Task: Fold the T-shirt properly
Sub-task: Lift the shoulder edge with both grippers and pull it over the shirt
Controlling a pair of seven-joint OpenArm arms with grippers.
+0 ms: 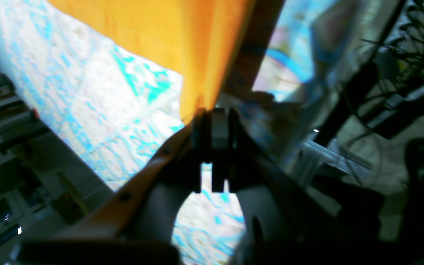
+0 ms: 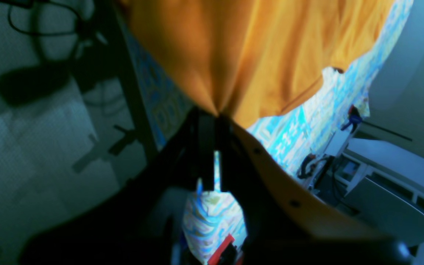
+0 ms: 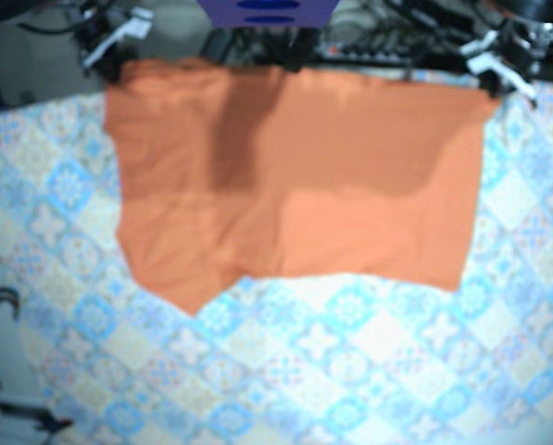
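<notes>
Orange T-shirt [image 3: 295, 185] across upper frame over desk [image 3: 350, 371]; left end effector [image 1: 214, 118] and right end effector [image 2: 210, 114] clamped on its corners.

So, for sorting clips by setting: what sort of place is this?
Likely a robotics lab: a blue-patterned tile-print tablecloth, tangled black cables beside it, and an orange fabric T-shirt pinched by the left gripper and right gripper.

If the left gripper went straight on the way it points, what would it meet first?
The orange T-shirt: the left gripper is shut on its edge, and the cloth stretches straight ahead. The patterned tablecloth lies beyond, though depth is unclear.
</notes>
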